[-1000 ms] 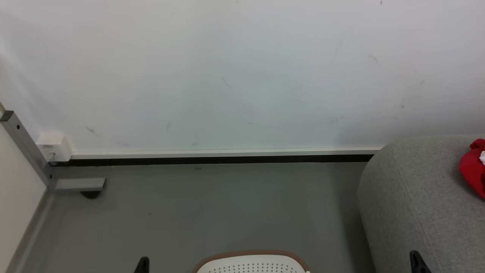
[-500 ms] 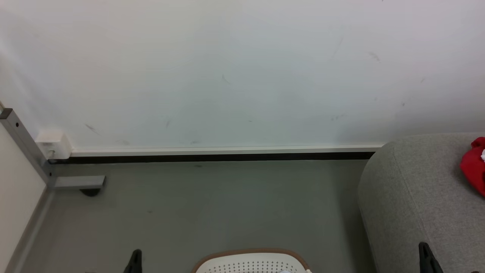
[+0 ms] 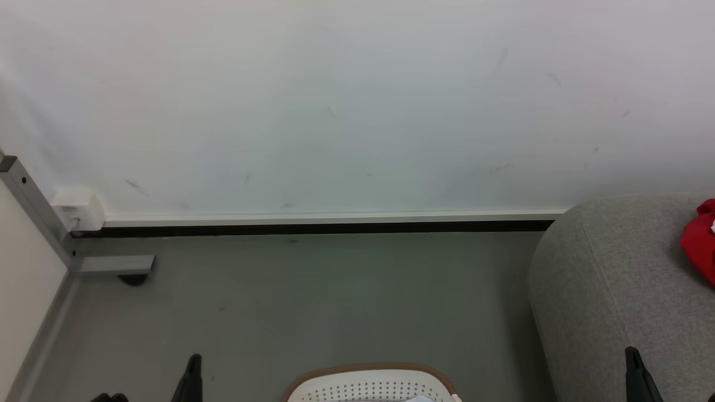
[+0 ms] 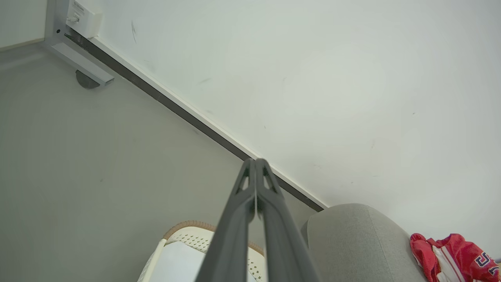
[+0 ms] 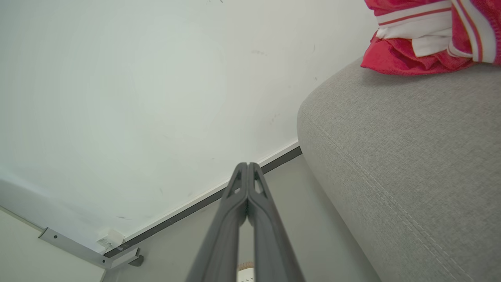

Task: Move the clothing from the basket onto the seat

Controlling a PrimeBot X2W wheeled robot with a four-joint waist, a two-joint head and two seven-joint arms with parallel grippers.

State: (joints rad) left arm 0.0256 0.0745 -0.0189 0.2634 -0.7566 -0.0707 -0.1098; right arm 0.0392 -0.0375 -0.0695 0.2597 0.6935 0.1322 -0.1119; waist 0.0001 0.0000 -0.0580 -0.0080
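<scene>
Hovering empty, fingers pressed together, the left gripper point(image 3: 193, 358) and right gripper point(image 3: 630, 353) are flanking the oval cream perforated plastic basket point(image 3: 366, 386) at 6 o'clock, probably lining up a grab, while red-and-white fabric clothing point(image 3: 699, 248) is sitting on the grey upholstered seat point(image 3: 603, 290) at 3.

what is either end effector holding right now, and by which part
Nothing. The left end effector and right end effector are both shut on empty air; the clothing lies loose on the seat.
</scene>
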